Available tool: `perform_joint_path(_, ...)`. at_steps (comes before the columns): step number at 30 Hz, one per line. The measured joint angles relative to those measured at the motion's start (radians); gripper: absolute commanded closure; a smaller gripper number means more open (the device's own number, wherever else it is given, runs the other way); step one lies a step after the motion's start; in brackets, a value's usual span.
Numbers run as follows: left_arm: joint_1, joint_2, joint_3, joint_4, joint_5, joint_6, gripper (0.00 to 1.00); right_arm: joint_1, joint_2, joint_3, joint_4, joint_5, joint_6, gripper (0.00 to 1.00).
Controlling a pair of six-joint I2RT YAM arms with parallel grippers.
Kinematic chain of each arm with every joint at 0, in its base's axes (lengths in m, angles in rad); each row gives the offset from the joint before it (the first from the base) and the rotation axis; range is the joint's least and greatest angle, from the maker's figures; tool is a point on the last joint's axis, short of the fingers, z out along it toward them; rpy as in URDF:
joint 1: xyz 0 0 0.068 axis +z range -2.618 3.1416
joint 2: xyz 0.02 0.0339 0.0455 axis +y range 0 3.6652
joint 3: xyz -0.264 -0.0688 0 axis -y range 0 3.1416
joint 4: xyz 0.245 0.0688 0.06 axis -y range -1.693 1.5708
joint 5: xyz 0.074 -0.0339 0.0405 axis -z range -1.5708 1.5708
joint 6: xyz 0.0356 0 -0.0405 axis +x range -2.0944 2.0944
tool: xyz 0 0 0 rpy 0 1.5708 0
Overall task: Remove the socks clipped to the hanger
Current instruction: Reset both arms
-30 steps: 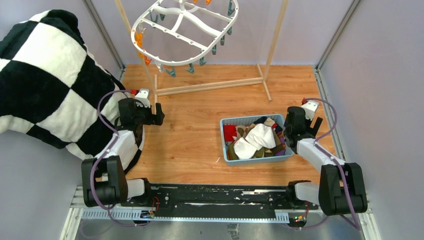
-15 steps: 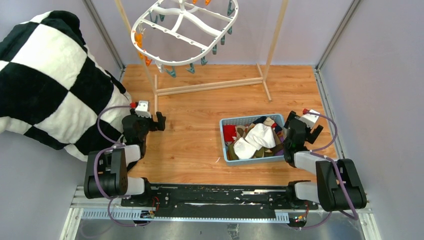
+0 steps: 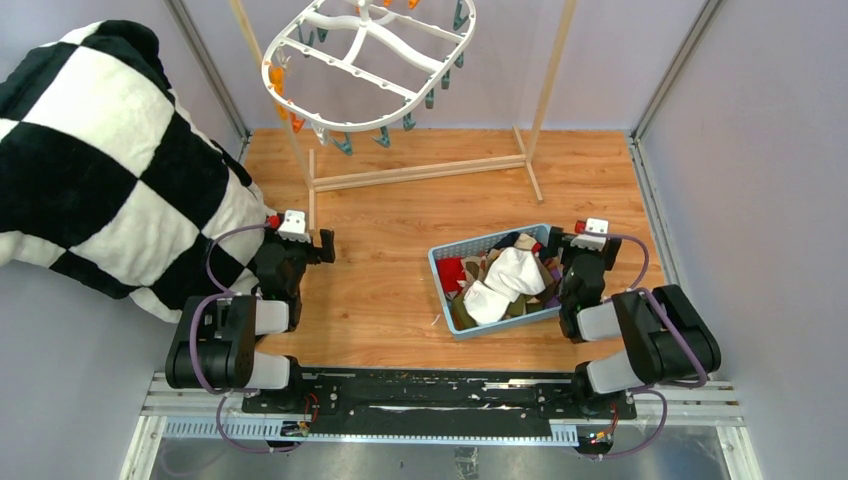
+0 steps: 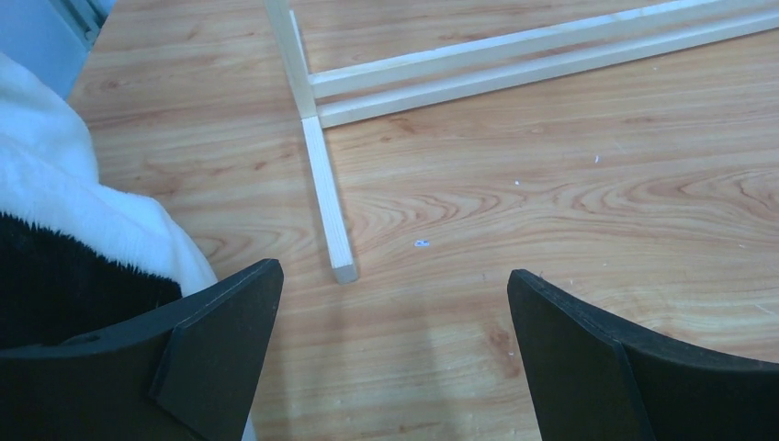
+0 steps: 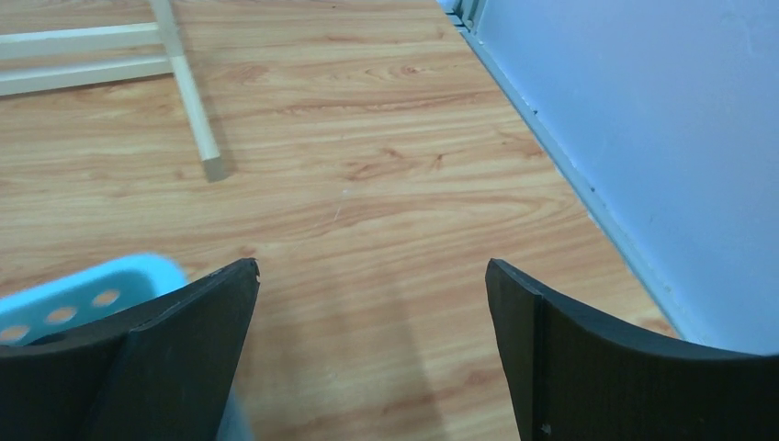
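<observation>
The white oval hanger (image 3: pixel 370 58) hangs from the wooden rack at the back, with orange and teal clips along its rim. No sock hangs from the clips that show; its far edge is cut off by the frame. The socks (image 3: pixel 503 278), mixed white, red, olive and navy, lie piled in a blue basket (image 3: pixel 468 244) right of centre. My left gripper (image 3: pixel 320 246) (image 4: pixel 393 276) is open and empty, low over bare wood beside the blanket. My right gripper (image 3: pixel 577 238) (image 5: pixel 370 268) is open and empty at the basket's right side, its left finger beside the rim (image 5: pixel 87 292).
A big black-and-white checked blanket (image 3: pixel 90 160) (image 4: pixel 55 216) covers the left side, close to my left finger. The wooden rack's base bars (image 3: pixel 420 172) (image 4: pixel 326 197) (image 5: pixel 188 101) lie across the back of the table. The right wall (image 5: pixel 643 119) is close.
Both arms are still reaching forward. The right gripper has swung left against the basket, which has shifted left and turned slightly. The left gripper has dropped lower by the blanket.
</observation>
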Motion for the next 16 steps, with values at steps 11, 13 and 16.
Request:
perform_joint_path(11,0.000,0.000,0.000,-0.008,-0.020,0.000,0.00,-0.107,-0.050,0.125,-0.286,-0.089,0.073,0.00)
perform_joint_path(13,0.000,0.000,0.000,-0.008,-0.020,0.000,0.00,-0.107,-0.051,0.126,-0.292,-0.090,0.077,0.00)
perform_joint_path(16,-0.001,0.000,0.000,-0.009,-0.022,0.000,0.00,-0.107,-0.051,0.126,-0.293,-0.090,0.079,0.00)
